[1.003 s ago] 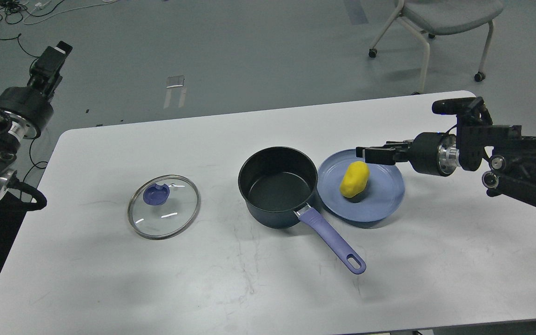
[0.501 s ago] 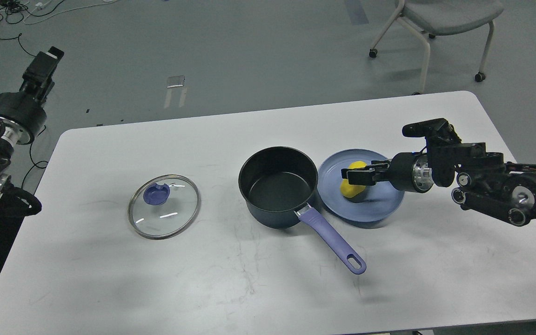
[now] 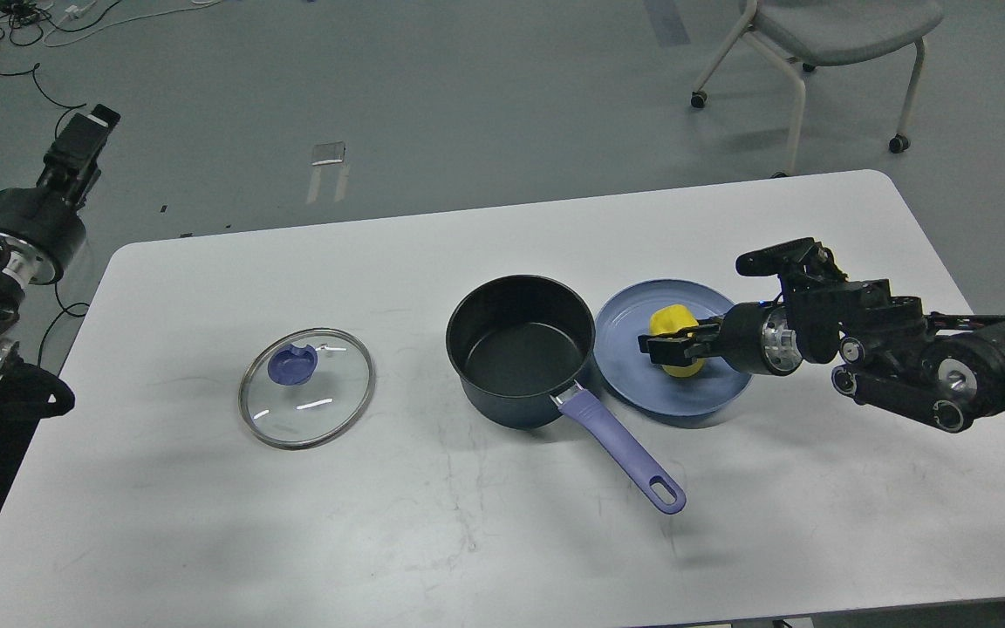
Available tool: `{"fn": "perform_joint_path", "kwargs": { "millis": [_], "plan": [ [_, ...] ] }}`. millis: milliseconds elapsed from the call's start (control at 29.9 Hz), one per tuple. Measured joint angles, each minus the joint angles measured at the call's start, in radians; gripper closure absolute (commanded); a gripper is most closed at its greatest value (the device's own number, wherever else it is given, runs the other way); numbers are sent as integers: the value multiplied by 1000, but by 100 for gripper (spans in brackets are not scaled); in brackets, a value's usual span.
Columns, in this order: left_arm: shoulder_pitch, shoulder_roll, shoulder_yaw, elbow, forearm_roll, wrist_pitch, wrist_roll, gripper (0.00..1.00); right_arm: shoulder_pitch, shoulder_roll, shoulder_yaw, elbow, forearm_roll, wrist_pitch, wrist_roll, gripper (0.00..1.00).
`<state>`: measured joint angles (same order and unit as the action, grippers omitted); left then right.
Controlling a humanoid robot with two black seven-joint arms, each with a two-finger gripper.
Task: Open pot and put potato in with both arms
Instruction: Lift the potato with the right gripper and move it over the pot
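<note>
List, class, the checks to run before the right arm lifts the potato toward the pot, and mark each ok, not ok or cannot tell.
1. Lid off, lying flat on the table: ok.
2. Pot open, nothing visible inside: ok.
3. Right gripper at the potato on the plate: ok.
4. Grip firmly closed on the potato: cannot tell.
5. Left gripper away from the pot: ok.
6. Pot handle outside the lifting path: ok.

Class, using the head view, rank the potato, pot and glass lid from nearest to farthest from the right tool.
1. Potato: on the blue plate, at the right tool.
2. Pot: left of the plate.
3. Glass lid: far left on the table.
</note>
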<state>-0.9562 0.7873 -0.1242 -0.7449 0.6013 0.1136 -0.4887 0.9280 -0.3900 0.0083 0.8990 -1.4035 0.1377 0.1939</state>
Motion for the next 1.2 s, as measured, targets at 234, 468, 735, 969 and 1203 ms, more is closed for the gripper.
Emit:
{"fn": "perform_joint_path", "kwargs": {
  "millis": [234, 468, 735, 969, 1203],
  "plan": [
    [5, 0, 0, 2, 1, 0, 0, 2, 12, 5, 0, -25, 2, -9, 1, 73],
    [5, -2, 0, 3, 2, 0, 0, 2, 131, -22, 32, -7, 70, -12, 3, 73],
    [1, -1, 1, 2, 2, 0, 0, 2, 265, 114, 28, 35, 166, -9, 5, 73],
    [1, 9, 1, 2, 0, 0, 0, 2, 240, 248, -50, -14, 166, -7, 9, 57],
    [2, 15, -1, 2, -1, 0, 0, 2, 190, 261, -65, -29, 182, 3, 1, 0]
  ]
}}
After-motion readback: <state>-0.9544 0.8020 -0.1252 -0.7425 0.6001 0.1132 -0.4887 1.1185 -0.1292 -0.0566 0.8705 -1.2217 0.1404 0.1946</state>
